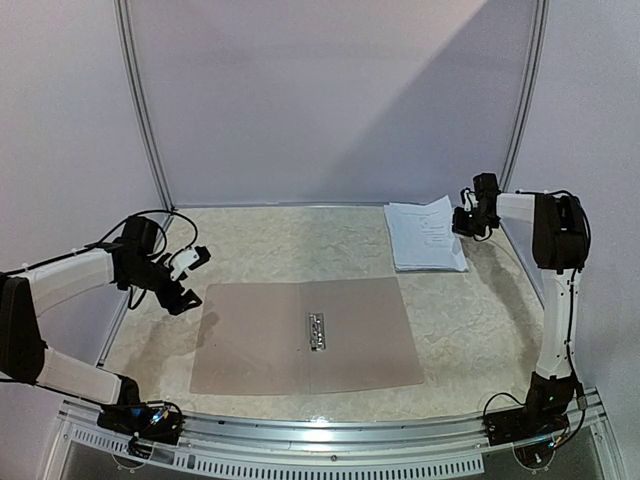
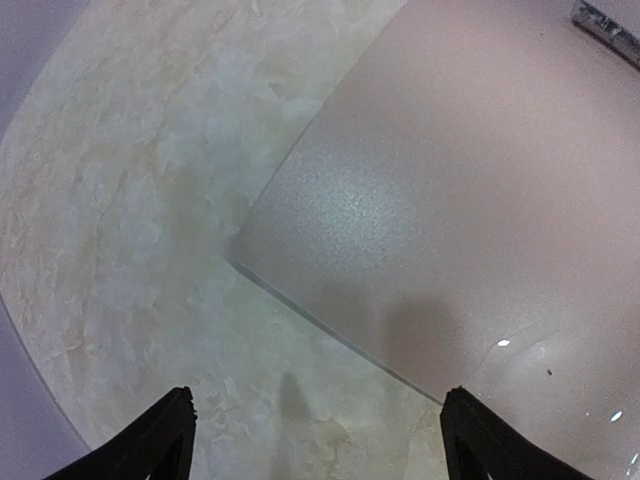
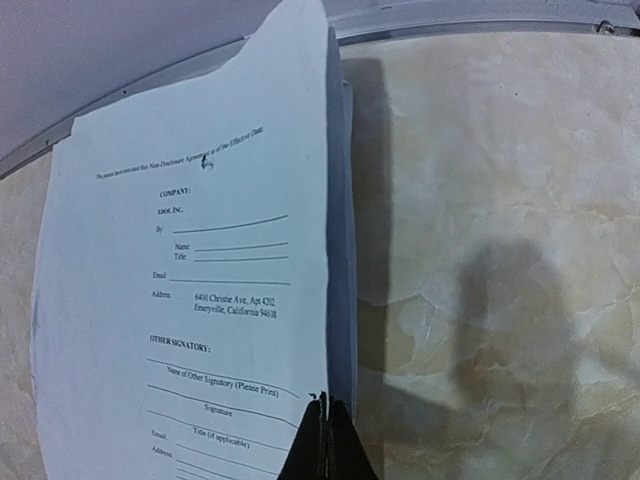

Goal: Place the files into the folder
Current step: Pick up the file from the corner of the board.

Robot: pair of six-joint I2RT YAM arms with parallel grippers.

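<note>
The tan folder (image 1: 305, 338) lies opened flat on the marbled desk (image 1: 470, 330), towards the near middle. Both leaves are spread out, and the small metal clip (image 1: 317, 331) sits on the spine between them. The files (image 1: 425, 235) are a short stack of white printed sheets at the far right of the desk, just beyond the folder's far right corner and not touching it. The right pincer (image 1: 465, 222) is at the right-hand edge of that stack. From its own camera, the right pincer (image 3: 325, 430) has its two dark fingers pressed tight together on the edge of the top sheet (image 3: 190, 280). That edge is lifted and curling up off the sheets beneath. The sheet is a signature page with lines for company, name, title and address. On the other side, the left pincer (image 1: 195, 278) hangs over the desk beside the folder's left leaf, near its far left corner. The left wrist view shows the left pincer (image 2: 315, 440) spread wide with nothing between its fingertips. One fingertip is above bare desk and the other above the folder's (image 2: 450, 200) edge.
</note>
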